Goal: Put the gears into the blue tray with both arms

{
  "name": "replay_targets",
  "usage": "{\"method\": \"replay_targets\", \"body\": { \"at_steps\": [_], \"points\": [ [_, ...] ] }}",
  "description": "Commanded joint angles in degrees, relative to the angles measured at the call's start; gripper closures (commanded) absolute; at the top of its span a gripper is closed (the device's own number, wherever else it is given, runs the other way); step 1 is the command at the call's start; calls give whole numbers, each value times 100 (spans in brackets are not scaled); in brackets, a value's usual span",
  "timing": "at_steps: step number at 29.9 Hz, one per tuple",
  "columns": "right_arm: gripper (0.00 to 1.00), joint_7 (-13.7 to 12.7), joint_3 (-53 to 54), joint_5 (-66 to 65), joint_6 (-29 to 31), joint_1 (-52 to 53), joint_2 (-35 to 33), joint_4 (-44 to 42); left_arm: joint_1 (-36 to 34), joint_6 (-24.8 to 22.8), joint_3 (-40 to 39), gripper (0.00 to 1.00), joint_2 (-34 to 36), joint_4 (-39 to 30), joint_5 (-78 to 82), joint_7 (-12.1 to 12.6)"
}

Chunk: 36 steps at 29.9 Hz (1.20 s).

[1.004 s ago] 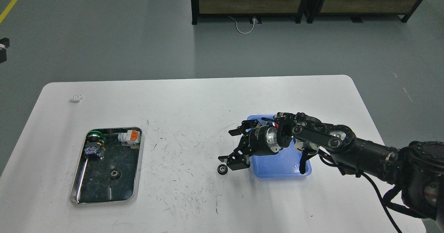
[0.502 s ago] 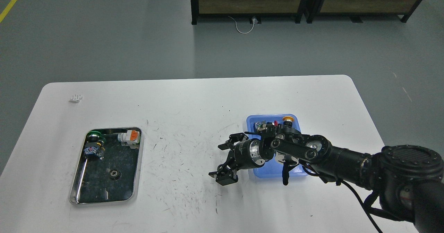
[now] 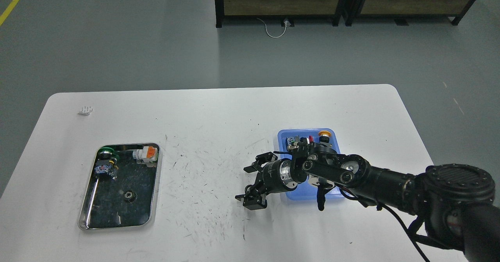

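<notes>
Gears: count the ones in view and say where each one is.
2. One gear lies in the steel tray on the left. The other gear, partly hidden, sits on the table between the open fingers of the right gripper. Neither is in the blue tray.

1. Gears: two that I can spot, one in the steel tray (image 3: 90, 199) at (image 3: 129, 195), the other (image 3: 249, 188) peeking out by my gripper.
2. Trays: two, steel plus blue (image 3: 284, 136).
3. Push-button switches: roughly four, two (image 3: 105, 164) in the steel tray and two (image 3: 324, 135) in the blue.
4. Arms: just my right one (image 3: 375, 178).
</notes>
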Motion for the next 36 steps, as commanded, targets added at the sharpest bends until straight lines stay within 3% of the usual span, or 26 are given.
{"method": "replay_targets", "body": {
  "at_steps": [1, 11, 31, 36],
  "points": [
    [17, 5, -18, -1, 0, -3, -9, 1, 0, 5, 0, 2, 9, 4, 0, 0],
    [26, -30, -88, -1, 61, -46, -26, 18, 0, 5, 0, 2, 35, 22, 9, 9],
    [59, -118, -88, 8, 167, -29, -281, 247, -8, 5, 0, 2, 114, 30, 9, 26],
    [73, -127, -79, 17, 237, -20, -343, 282, 0, 5, 0, 2, 141, 30, 9, 26]
  ]
}}
